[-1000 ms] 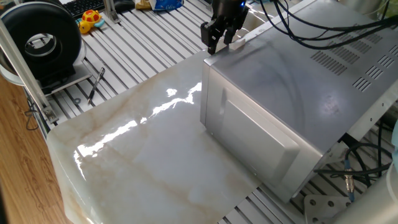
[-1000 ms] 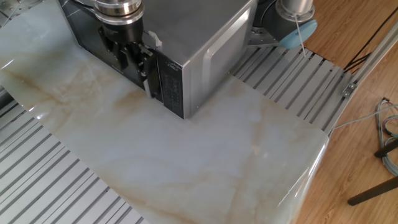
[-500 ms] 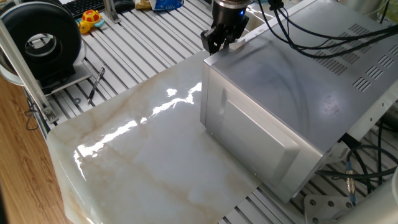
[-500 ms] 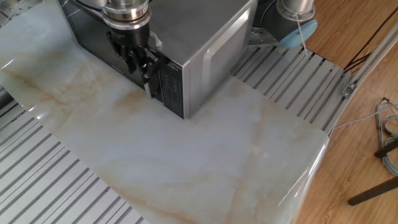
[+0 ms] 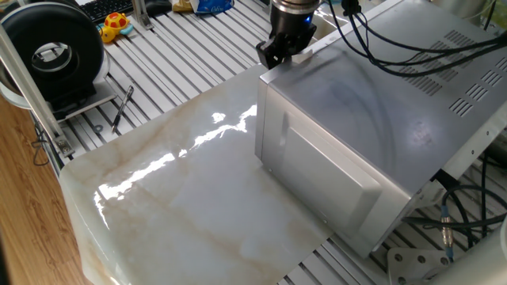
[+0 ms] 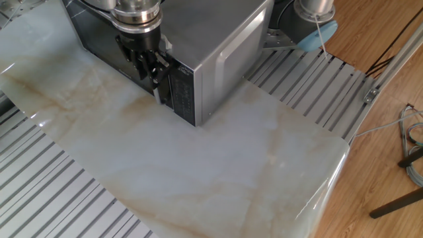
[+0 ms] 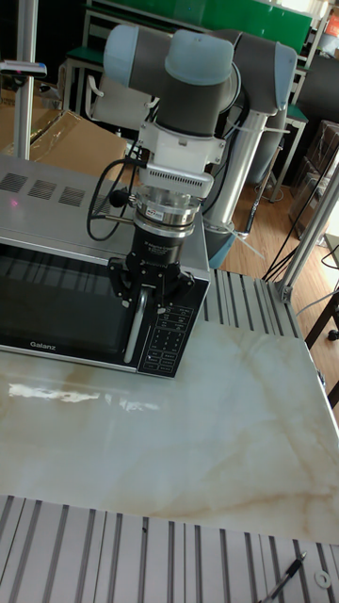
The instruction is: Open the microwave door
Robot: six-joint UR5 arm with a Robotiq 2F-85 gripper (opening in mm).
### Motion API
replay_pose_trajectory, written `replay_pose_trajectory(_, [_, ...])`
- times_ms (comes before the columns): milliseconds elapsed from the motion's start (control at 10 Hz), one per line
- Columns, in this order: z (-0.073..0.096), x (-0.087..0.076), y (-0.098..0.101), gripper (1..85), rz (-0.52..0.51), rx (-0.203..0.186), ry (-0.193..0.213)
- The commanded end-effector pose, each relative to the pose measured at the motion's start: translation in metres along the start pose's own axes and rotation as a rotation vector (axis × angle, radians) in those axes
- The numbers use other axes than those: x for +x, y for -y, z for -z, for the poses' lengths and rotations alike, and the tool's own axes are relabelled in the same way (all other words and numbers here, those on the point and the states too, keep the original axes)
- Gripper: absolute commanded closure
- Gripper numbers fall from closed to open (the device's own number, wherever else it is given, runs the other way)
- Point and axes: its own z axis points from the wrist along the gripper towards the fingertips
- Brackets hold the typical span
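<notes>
The claw (image 7: pixel 141 303) is open around the handle (image 7: pixel 137 330) of the microwave door (image 7: pixel 56 306), which is flat against the microwave (image 5: pixel 380 103).

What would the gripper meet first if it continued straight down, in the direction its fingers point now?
Probably the microwave door's handle: the gripper points down over the top of the vertical silver bar, a finger on each side. Below that lies the marble tabletop. Depth is uncertain, so it could slide past in front.

1. Arm (image 7: pixel 202 66): pale blue-grey joint caps on silver tubes.
2. White slotted collar, then a steel ring, directly above the tool (image 7: pixel 156 287).
3. Tool: black, 2 fingers.
4. Black cables loop beside the collar.
</notes>
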Motion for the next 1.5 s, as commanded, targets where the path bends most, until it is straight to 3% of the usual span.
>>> replay_pose_trajectory(0, [0.003, 0.003, -0.001, 48.3, 0.002, -0.017, -0.008])
replay_pose_trajectory(800, [-0.002, 0.001, -0.001, 59.0, 0.005, -0.023, -0.002])
replay_pose_trajectory(900, [-0.003, 0.000, 0.000, 77.3, -0.006, -0.018, -0.005])
replay_pose_trajectory(1000, [-0.001, -0.001, -0.002, 84.3, -0.015, -0.013, -0.020])
replay_pose_trajectory(1100, [0.002, -0.003, -0.004, 84.3, -0.016, -0.002, -0.029])
replay_pose_trajectory(1200, [0.000, -0.004, -0.004, 84.3, -0.007, -0.010, -0.019])
replay_pose_trajectory(1400, [-0.006, -0.013, 0.000, 84.3, 0.035, -0.081, 0.007])
